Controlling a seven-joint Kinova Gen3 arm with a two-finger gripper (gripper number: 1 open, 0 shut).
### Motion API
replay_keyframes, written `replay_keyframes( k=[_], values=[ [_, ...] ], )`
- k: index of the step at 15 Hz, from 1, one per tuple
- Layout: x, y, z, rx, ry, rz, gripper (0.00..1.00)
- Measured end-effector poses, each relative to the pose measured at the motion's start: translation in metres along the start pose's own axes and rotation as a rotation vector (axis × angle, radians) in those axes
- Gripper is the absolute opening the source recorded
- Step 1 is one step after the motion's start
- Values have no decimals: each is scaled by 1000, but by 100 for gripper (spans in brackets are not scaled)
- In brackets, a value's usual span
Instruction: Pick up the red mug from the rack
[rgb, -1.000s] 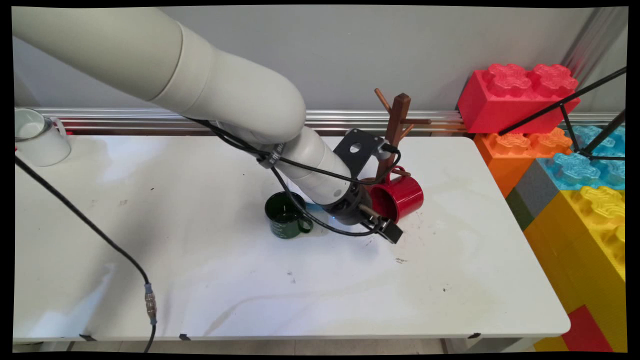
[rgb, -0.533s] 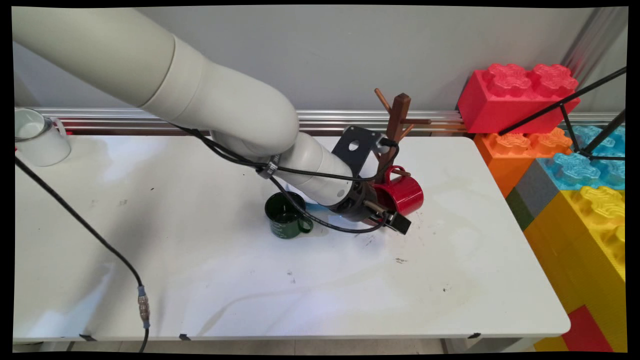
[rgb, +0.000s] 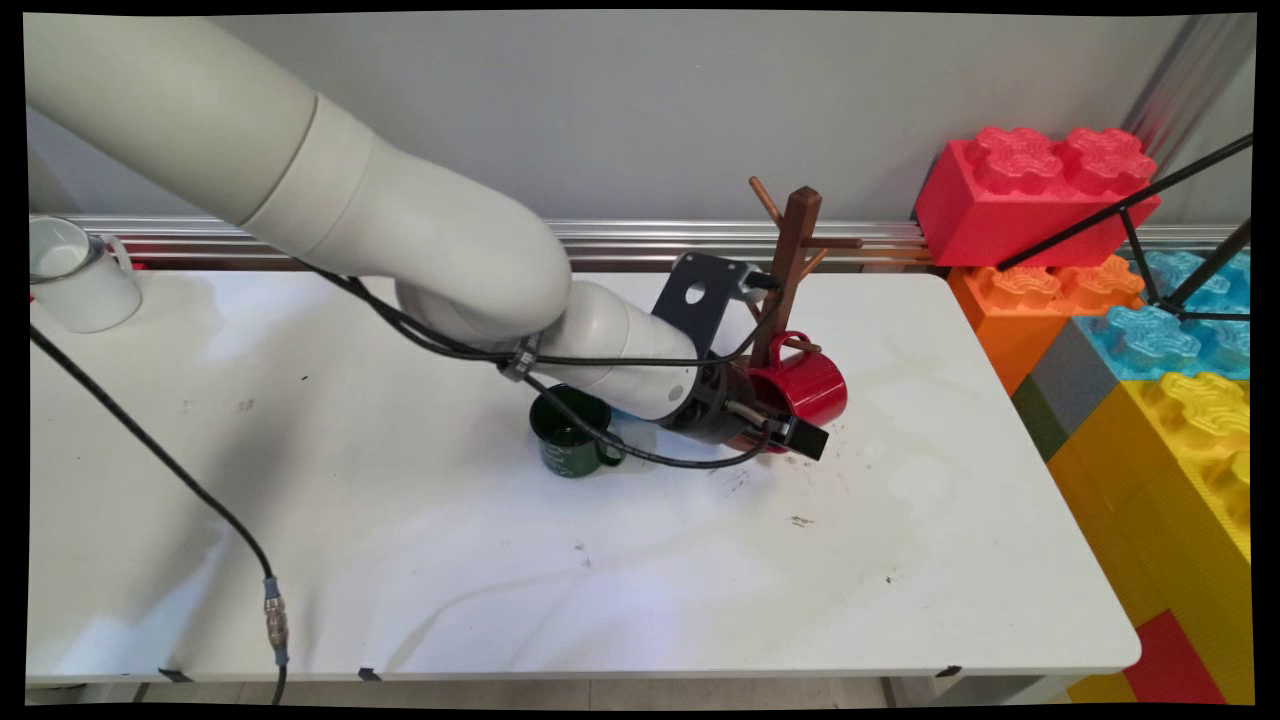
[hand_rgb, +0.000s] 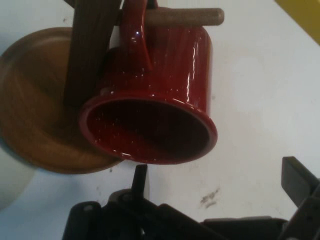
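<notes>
I see a white mug (rgb: 75, 275) at the far left edge of the table (rgb: 500, 560), well apart from everything else. A black cable (rgb: 150, 450) hangs across the left part of the table, with a connector near the front edge. Middle of the table, a green mug (rgb: 565, 440) stands upright, handle toward the right, partly under my arm's wrist. Just right of it my gripper (rgb: 790, 435) sits low over the table, pointed right at the red mug (rgb: 805, 385). In the hand view the fingers are spread apart: one finger (hand_rgb: 140, 181) sits just below the mug's rim, the other (hand_rgb: 299, 181) is well off to the right, nothing between them. The red mug (hand_rgb: 165, 95) hangs by its handle on a peg (hand_rgb: 185, 16) of the wooden rack (rgb: 795, 255), mouth tilted toward my camera, inside dark and empty. The rack's post (hand_rgb: 92, 50) is just left of the mug and its round base (hand_rgb: 40, 110) lies behind and below it on the table. I can't tell if the left finger touches the rim. Right of the table, big toy blocks (rgb: 1100, 270) are stacked, red on top, orange, blue and yellow below
</notes>
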Motion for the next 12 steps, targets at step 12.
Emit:
replay_keyframes(
  k=[12],
  values=[
    [-34,-7,3,-34,129,-159,100]
  ],
)
